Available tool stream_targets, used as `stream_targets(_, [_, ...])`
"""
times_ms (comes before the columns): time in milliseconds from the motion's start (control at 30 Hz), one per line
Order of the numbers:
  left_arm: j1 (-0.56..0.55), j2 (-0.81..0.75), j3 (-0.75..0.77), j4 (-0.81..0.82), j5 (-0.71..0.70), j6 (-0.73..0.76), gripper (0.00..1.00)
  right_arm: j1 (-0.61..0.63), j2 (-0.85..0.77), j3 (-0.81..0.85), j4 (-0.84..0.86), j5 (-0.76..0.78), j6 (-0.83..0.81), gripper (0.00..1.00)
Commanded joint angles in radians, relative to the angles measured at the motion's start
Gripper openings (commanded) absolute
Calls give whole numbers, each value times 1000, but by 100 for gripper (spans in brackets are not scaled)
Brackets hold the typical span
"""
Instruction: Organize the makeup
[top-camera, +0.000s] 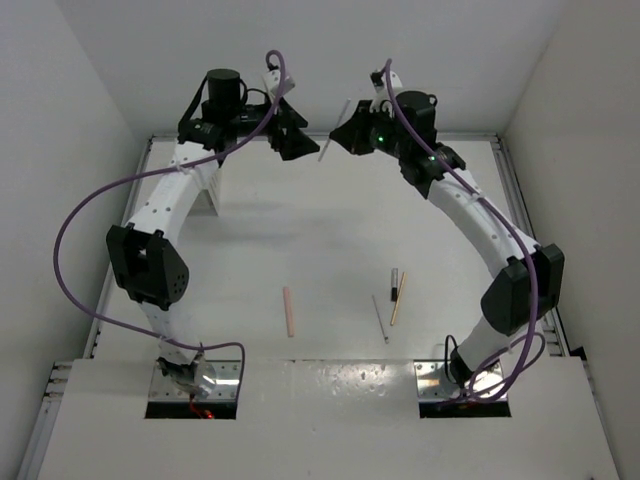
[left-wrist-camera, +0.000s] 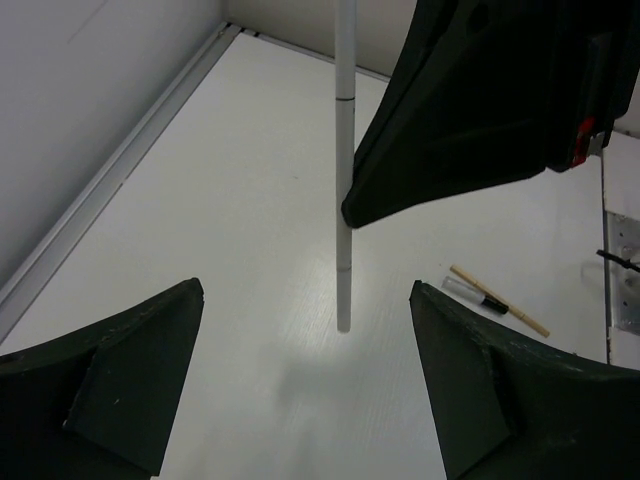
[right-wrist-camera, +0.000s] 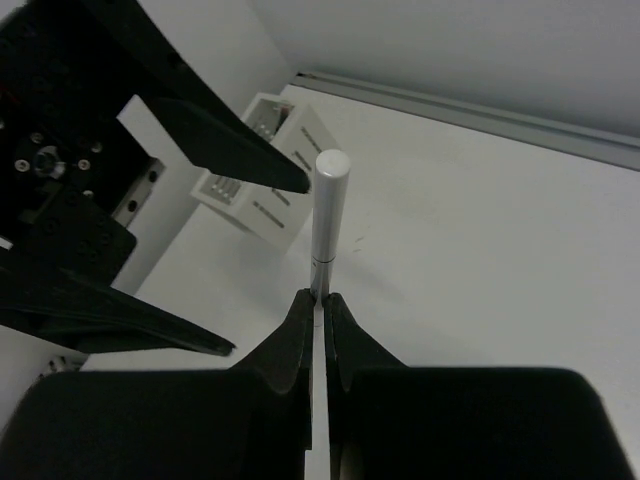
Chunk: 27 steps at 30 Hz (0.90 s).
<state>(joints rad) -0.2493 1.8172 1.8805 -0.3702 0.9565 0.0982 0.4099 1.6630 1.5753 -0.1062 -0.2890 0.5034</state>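
My right gripper (top-camera: 338, 137) (right-wrist-camera: 320, 298) is shut on the middle of a pale blue stick (top-camera: 327, 143) (right-wrist-camera: 326, 215) and holds it high above the far table. In the left wrist view the stick (left-wrist-camera: 345, 190) hangs upright between my left fingers. My left gripper (top-camera: 300, 140) (left-wrist-camera: 305, 290) is open, facing the right one, with its jaws wide and not touching the stick. On the table lie a pink stick (top-camera: 289, 311), a thin white stick (top-camera: 381, 320), a tan wooden stick (top-camera: 398, 298) (left-wrist-camera: 505, 303) and a short black-and-white stick (top-camera: 394, 283) (left-wrist-camera: 473, 292). The black stick is out of view.
The white slatted box (right-wrist-camera: 262, 172) stands at the far left under my left arm, partly hidden in the top view (top-camera: 213, 193). Low walls close the table at the back and sides.
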Motion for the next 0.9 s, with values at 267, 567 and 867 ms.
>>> stream_targets(267, [-22,21,-40,119,31,-54,80,30,44,43,157,-79,119,0])
stream_targets(567, [-22,21,-50,119,-9,-35,42,46,83,42,195,-111,184,0])
stream_targets(867, [-22,21,-60,87,-70,-17,0,41,93,17,203,-127,196,0])
